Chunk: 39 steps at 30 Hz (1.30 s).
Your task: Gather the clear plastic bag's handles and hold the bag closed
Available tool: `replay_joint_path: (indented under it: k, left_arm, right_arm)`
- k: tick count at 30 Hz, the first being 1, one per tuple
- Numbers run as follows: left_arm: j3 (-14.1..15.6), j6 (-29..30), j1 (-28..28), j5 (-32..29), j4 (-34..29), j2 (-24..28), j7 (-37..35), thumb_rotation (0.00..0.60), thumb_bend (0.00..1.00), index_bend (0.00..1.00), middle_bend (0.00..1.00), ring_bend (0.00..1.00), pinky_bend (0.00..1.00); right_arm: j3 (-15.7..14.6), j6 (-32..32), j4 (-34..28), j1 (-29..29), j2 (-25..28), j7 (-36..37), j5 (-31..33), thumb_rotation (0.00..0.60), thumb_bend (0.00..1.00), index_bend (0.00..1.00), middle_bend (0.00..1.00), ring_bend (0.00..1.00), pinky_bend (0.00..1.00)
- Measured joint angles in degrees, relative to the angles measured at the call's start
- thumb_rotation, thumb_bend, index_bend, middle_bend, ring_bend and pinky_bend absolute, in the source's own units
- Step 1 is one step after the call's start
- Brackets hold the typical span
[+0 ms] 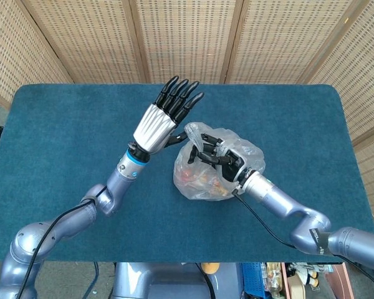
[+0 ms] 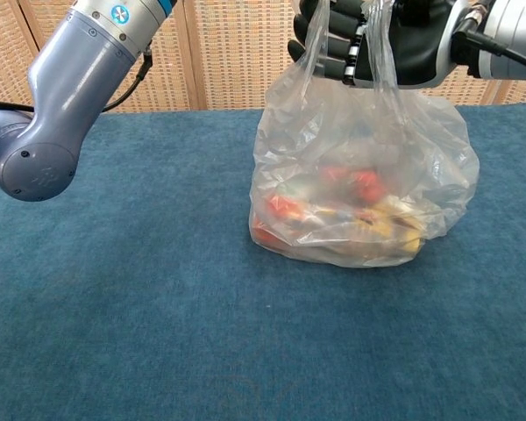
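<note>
A clear plastic bag (image 1: 202,177) (image 2: 359,175) with red and yellow items inside sits on the blue table (image 1: 62,137). Its two handles (image 2: 383,53) are pulled straight up. My right hand (image 1: 215,153) (image 2: 368,39) grips them just above the bag's mouth, fingers curled around the plastic. My left hand (image 1: 165,118) is raised to the left of the bag with its fingers straight and apart, holding nothing and not touching the bag. In the chest view only the left forearm (image 2: 70,96) shows; the left hand is out of that frame.
The blue cloth covers the whole table (image 2: 114,307). Woven screens (image 1: 187,37) stand behind its far edge. My right arm's cable (image 1: 262,227) trails over the table on the near right.
</note>
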Motion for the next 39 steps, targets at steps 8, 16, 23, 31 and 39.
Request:
replay_joint_path:
  k: [8, 16, 23, 31, 39]
  left_arm:
    - [0.63, -0.27, 0.77, 0.26, -0.03, 0.99, -1.00, 0.600, 0.24, 0.00, 0.00, 0.00, 0.00]
    - [1.06, -0.84, 2.13, 0.13, -0.90, 3.41, -2.25, 0.600, 0.19, 0.00, 0.00, 0.00, 0.00]
    - [2.05, -1.51, 3.55, 0.42, -1.76, 5.86, -2.85, 0.600, 0.18, 0.00, 0.00, 0.00, 0.00]
    - [3.41, -1.03, 7.86, 0.14, -2.32, 10.29, -3.36, 0.600, 0.18, 0.00, 0.00, 0.00, 0.00]
    - [5.44, 0.23, 15.85, -1.31, -2.89, 15.92, -6.68, 0.600, 0.18, 0.00, 0.00, 0.00, 0.00]
  right_arm:
    - [-0.61, -0.44, -0.02, 0.11, 1.26, 1.19, -0.15, 0.600, 0.24, 0.44, 0.61, 0.51, 0.44]
    - [-1.07, -0.42, 0.02, 0.00, 1.84, 1.18, 0.22, 0.600, 0.25, 0.44, 0.61, 0.51, 0.44]
    - [-1.33, -0.32, 0.25, -0.18, 2.10, 1.18, 0.50, 0.600, 0.25, 0.44, 0.61, 0.51, 0.44]
    - [-0.17, -1.46, 0.36, 0.07, 3.67, 0.80, 2.68, 0.600, 0.25, 0.44, 0.61, 0.50, 0.44]
    - [2.34, -7.21, -1.76, 1.51, 7.93, -1.14, 8.01, 0.600, 0.25, 0.44, 0.61, 0.49, 0.45]
